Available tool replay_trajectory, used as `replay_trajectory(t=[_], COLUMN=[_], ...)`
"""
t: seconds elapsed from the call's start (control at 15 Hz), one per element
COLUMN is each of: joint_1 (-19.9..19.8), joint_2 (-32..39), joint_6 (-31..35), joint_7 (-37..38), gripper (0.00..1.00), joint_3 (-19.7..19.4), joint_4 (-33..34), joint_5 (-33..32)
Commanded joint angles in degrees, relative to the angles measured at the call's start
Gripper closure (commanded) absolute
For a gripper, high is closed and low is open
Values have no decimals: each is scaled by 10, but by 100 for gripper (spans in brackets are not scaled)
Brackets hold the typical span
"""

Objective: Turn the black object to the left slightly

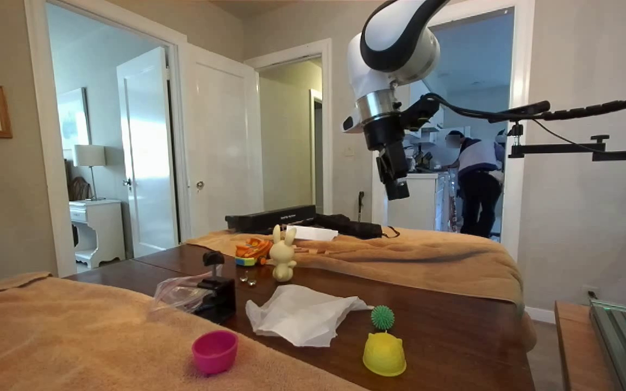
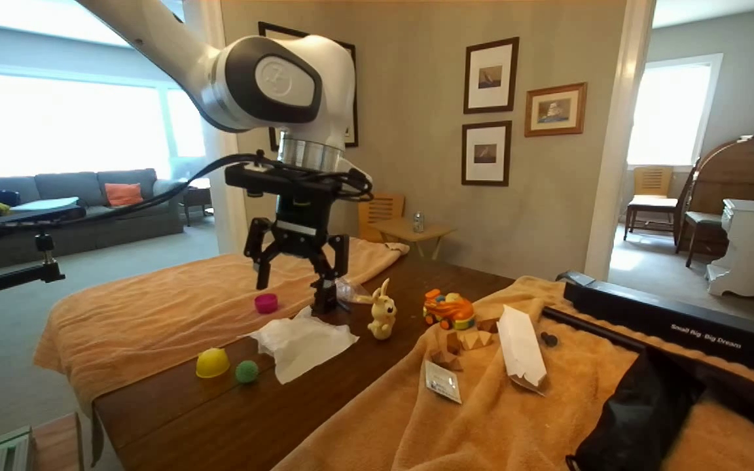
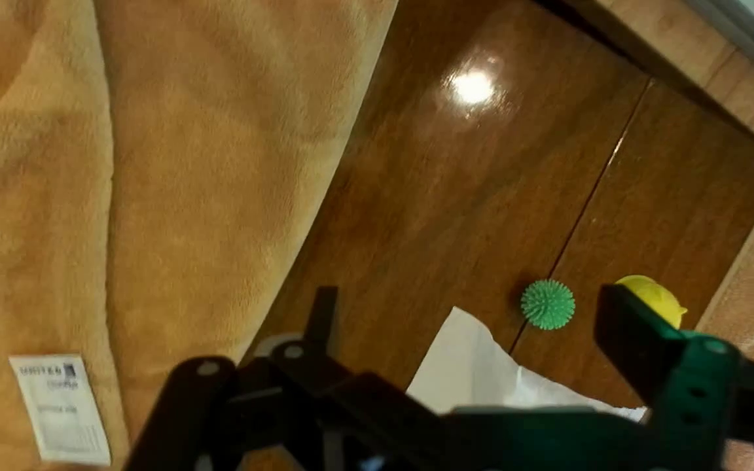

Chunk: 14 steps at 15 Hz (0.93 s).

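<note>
Found the black object [image 1: 220, 297] standing on the tabletop [image 1: 438, 331].
In an exterior view, saw clear plastic [image 1: 177, 293] just beside it, contents unclear; a pink cup [image 1: 215, 353] on the near towel [image 1: 101, 342], mouth up, with bottom hidden; past white paper [image 1: 305, 317], a yellow cup [image 1: 384, 355] mouth down, near a green spiky ball [image 1: 382, 317]. In an exterior view, made out the gripper [image 2: 294, 280] with fingers spread wide, holding nothing — well above the tabletop, overlapping the black object by line of sight only; near that object, a rabbit figure [image 2: 383, 317]. In the wrist view, noted the green spiky ball showing between the fingers, the yellow cup partly hidden by a fingertip — and a printed packet [image 3: 59, 409] on another towel [image 3: 207, 183].
</note>
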Motion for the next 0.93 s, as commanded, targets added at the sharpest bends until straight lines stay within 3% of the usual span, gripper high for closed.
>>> replay_trajectory(t=[0.0, 0.2, 0.27, 0.4, 0.47, 0.53, 0.67, 0.87], joint_1=[17, 26, 28, 27, 23, 22, 22, 21], joint_2=[67, 120, 137, 162, 168, 142, 159, 163], joint_6=[85, 174, 195, 203, 191, 201, 201, 201], joint_7=[-1, 16, 15, -12, -63, -9, -36, -39], gripper=[0, 0, 0, 0, 0, 0, 0, 0], joint_3=[43, 73, 80, 96, 109, 101, 111, 113], joint_4=[36, 58, 68, 95, 107, 68, 88, 95], joint_5=[-46, -80, -57, 10, 67, 0, 38, 42])
